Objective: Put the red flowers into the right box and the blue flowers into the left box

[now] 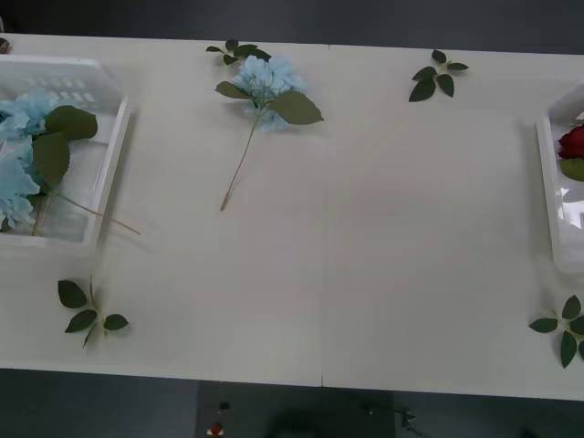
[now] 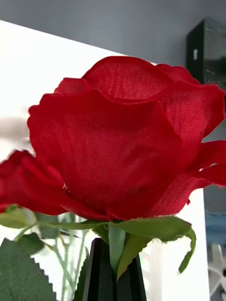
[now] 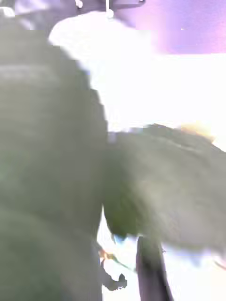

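Lab-like test setup: plain white table (image 1: 365,274), fake flowers, dark floor beyond.

Even, soft overhead light washes the pale bench (image 1: 365,228) with faint shadows, the left wrist view is heavily blurred and overexposed, and the red rose (image 2: 122,136) close-up is sharp.

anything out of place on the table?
One blue hydrangea lies loose on the table outside the left box. A stem pokes out over that box's rim. The right tool grips a red rose.
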`<state>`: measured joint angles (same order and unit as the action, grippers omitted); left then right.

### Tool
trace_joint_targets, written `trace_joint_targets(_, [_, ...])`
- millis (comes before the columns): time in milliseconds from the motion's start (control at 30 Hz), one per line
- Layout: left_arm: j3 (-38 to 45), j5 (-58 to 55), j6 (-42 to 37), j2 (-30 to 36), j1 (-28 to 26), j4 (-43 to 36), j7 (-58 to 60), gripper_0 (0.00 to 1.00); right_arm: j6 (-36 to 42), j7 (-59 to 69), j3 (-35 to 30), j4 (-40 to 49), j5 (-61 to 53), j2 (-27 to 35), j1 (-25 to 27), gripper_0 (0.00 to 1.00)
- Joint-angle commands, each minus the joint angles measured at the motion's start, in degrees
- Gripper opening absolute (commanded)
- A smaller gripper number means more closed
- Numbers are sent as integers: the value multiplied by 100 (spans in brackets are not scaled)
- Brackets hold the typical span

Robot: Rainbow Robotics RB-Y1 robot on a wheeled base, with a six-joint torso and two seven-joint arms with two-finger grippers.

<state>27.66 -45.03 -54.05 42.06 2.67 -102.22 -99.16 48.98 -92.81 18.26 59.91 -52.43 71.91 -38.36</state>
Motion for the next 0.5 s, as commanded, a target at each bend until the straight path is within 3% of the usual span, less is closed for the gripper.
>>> trace_joint_targets(33, [73,-41,79,92,-144,-79,-359,92,-46,-53,2,-93,4,112,-137,0])
trace_joint_targets(100, [64,-94,88,92,-135,-79,-376,100,-46,-45,2,-93,13,95,-137,0])
trace_joint_targets(167, [38,-155,79,92,-135,-79,-394,100,-55,-10,2,-93,-5,86,-145,2])
trace_joint_targets(200, [29,-182,88,92,-144,-97,-394,100,-73,-1,2,-84,-5,86,-137,19])
trace_joint_targets(233, [11,-217,79,92,-144,-114,-403,100,-117,17,2,-93,-5,77,-137,49])
trace_joint_targets(267, [2,-234,79,92,-135,-132,-412,100,-134,17,2,-93,4,77,-137,65])
trace_joint_targets(300, [-15,-270,79,92,-135,-150,-420,100,-170,17,2,-84,4,77,-137,89])
trace_joint_targets(333, [-50,-340,8,92,-144,-211,-438,100,-187,26,2,-93,-5,69,-137,100])
trace_joint_targets(500, [-147,-876,-888,92,119,-659,-517,100,-231,43,2,-93,-40,60,-137,100])
